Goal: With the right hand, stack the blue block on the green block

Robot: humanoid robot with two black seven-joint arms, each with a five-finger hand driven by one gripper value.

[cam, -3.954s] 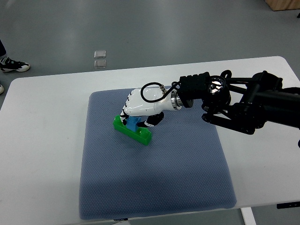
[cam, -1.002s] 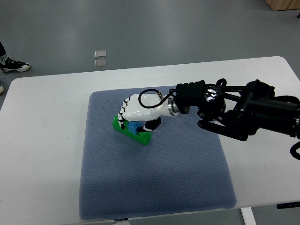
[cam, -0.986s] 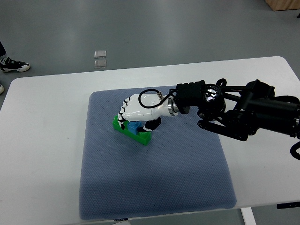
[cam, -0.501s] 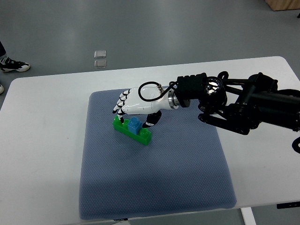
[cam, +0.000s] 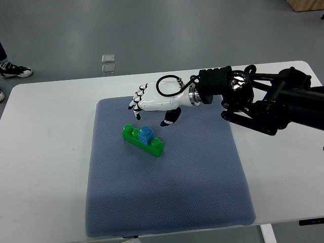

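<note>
A long green block (cam: 143,142) lies on the blue-grey mat (cam: 167,192), left of its middle. A small blue block (cam: 146,135) sits on top of the green block, near its middle. My right hand (cam: 150,109) is white with black finger joints. It hovers above and behind the blocks, fingers spread, holding nothing and apart from both blocks. Its black arm (cam: 263,104) comes in from the right edge.
The mat lies on a white table (cam: 45,152). Two small clear squares (cam: 108,63) lie on the grey floor beyond the table. A person's shoe (cam: 15,71) shows at the left edge. A wooden corner (cam: 306,5) shows at top right.
My right hand has let go of the blue block, opened its fingers and lifted up and back to the right. The blue block stays on the green block.
</note>
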